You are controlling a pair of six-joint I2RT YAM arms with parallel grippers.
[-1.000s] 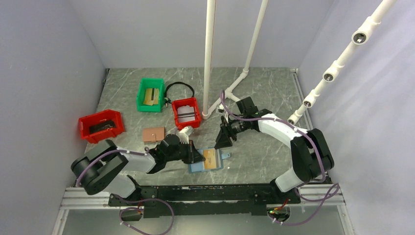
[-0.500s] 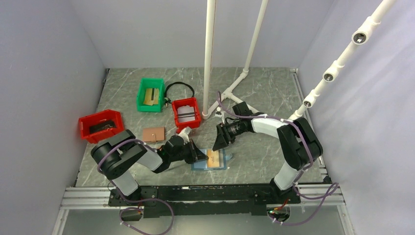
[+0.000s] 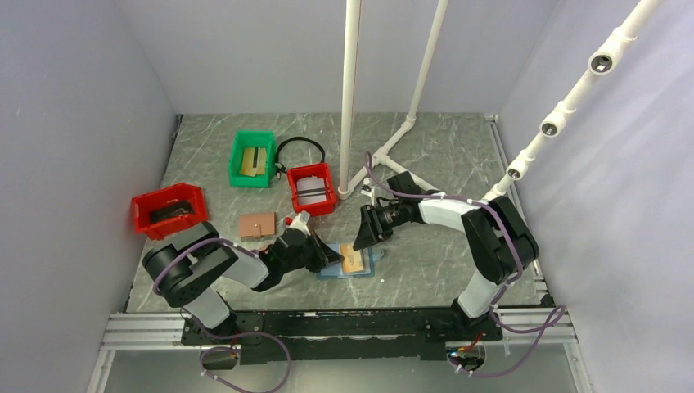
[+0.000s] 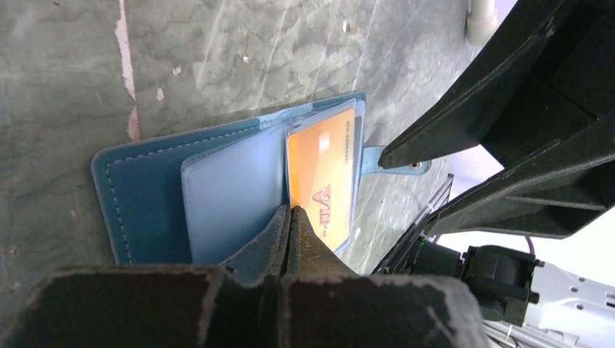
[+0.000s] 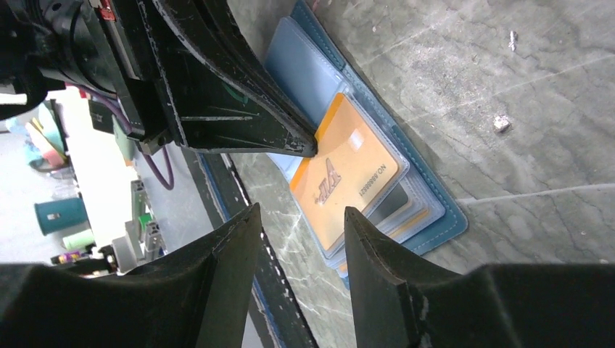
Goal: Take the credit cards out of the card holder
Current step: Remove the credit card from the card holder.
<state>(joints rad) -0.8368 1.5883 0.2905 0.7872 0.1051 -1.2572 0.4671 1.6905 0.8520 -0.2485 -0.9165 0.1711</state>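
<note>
- Card holder (image 4: pixel 145 188) is pinned open beneath the tips of the left gripper (image 4: pixel 290 217), which is closed on nothing.
- Right gripper (image 5: pixel 301 225) is poised half open and empty, with the top credit card (image 5: pixel 348 174) just beyond its tips.
- Extraction is judged in hand; the card edge is to be pinched next.

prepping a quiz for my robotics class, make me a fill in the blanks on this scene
The open card holder, with a credit card in it, is coloured ___. The left end effector touching it is shut; the right end effector is ___. Behind stand one green bin and ___ red bins.
Missing: blue, open, two.
</note>
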